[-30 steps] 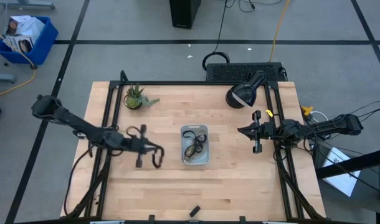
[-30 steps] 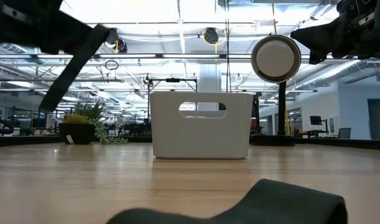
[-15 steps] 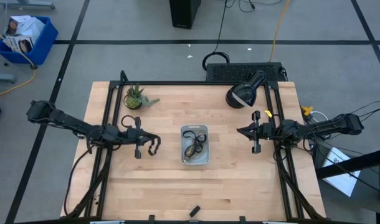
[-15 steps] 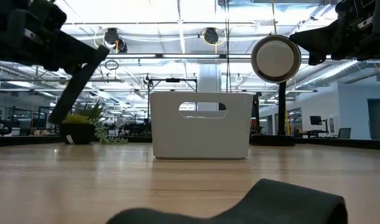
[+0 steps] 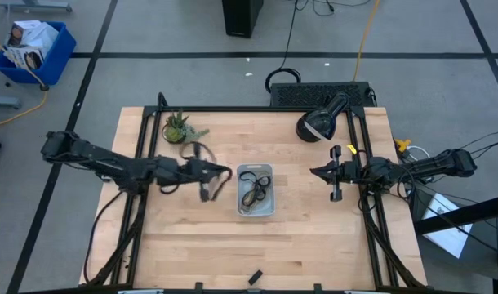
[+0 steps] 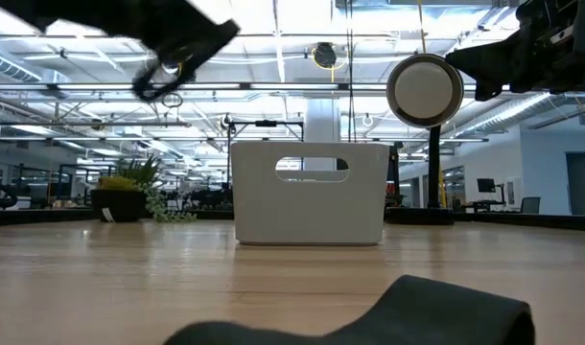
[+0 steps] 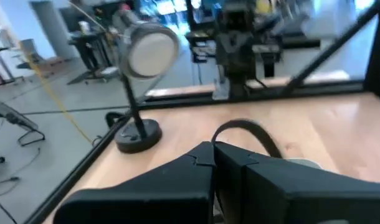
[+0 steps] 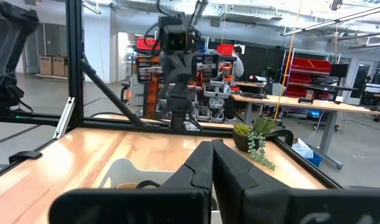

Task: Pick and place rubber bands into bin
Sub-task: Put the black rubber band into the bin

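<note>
**Left arm carries a band beside the bin**

On the wooden table (image 5: 314, 237), the left gripper (image 5: 224, 173) hangs just left of the bin (image 5: 255, 189), fingers pinched on a black rubber band (image 7: 246, 132). More rubber bands (image 5: 254, 193) lie inside. The right gripper (image 5: 316, 171) waits clenched, empty.

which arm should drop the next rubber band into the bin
Left. Its claw hangs just beside the bin with a black rubber band clamped in its shut fingers. The right claw waits shut farther off, carrying nothing.
</note>
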